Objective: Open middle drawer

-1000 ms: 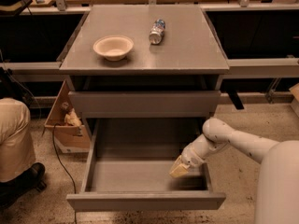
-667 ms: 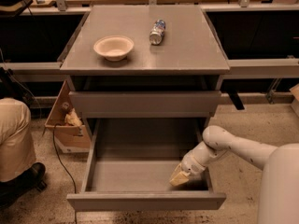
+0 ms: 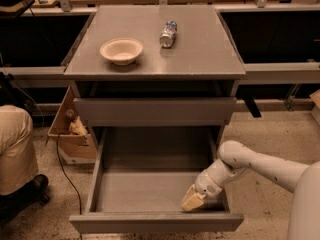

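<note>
Pull judged nearly done: middle drawer [image 3: 150, 191] drawn well out under the shut top drawer [image 3: 155, 111], gripper [image 3: 192, 201] tucked inside its front corner, jaws shut; a clean upward withdrawal is called for.

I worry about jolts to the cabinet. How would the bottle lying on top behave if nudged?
Lying on its side, the bottle would probably roll easily. It looks small, so likely light. The hand is inside the open middle drawer, well below it.
</note>
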Controlling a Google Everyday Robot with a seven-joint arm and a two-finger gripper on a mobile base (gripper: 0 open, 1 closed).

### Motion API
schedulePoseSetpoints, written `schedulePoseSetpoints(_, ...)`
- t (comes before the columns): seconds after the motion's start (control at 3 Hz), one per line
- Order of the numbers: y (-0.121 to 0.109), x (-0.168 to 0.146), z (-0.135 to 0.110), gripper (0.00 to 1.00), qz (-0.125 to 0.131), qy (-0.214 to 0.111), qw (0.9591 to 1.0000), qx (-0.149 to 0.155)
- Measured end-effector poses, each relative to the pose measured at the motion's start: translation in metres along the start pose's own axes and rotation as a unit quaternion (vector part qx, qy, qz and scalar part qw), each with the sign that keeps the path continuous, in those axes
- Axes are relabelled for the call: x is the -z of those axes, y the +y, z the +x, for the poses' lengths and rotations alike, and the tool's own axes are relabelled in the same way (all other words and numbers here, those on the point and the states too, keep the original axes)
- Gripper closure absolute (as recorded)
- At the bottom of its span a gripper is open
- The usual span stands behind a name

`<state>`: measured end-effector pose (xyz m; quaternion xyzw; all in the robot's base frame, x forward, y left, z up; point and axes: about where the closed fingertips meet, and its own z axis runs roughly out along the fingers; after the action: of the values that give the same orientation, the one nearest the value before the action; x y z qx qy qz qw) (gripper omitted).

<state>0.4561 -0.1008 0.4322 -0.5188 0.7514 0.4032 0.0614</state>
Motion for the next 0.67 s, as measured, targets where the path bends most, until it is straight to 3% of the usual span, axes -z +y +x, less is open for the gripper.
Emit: schedulePoseSetpoints(0.67,0.040,0.006,-0.002,1.00,-0.035,-0.009,0.9994,-0.002)
